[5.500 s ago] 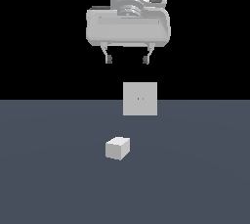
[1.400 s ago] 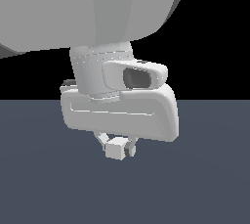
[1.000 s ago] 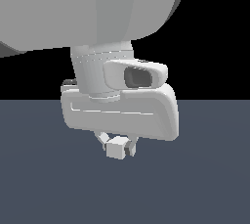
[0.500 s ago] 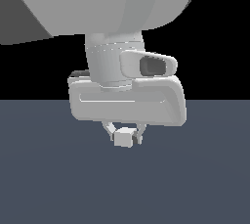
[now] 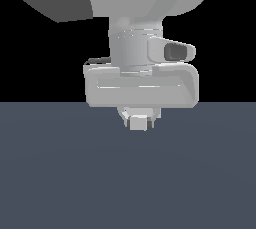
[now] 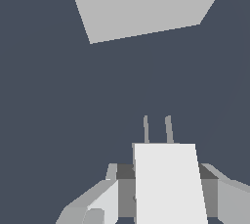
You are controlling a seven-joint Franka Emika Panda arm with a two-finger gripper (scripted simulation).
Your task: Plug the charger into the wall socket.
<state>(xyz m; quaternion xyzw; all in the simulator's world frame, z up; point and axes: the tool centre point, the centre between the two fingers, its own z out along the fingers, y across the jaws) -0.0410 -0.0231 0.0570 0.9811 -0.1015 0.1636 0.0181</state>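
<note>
1. Done: the charger (image 6: 168,181) is clamped in the jaws, lifted clear of the counter (image 5: 60,173), its two prongs (image 6: 157,129) pointing forward.
2. Left: the socket (image 6: 144,3) stands ahead, well apart from the prongs; closing that gap and inserting them remain.
3. The arm hides the socket in the exterior view.

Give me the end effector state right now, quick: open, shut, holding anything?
End effector: closed on the charger, one finger on each side, prongs pointing toward the wall socket, not yet touching it.
</note>
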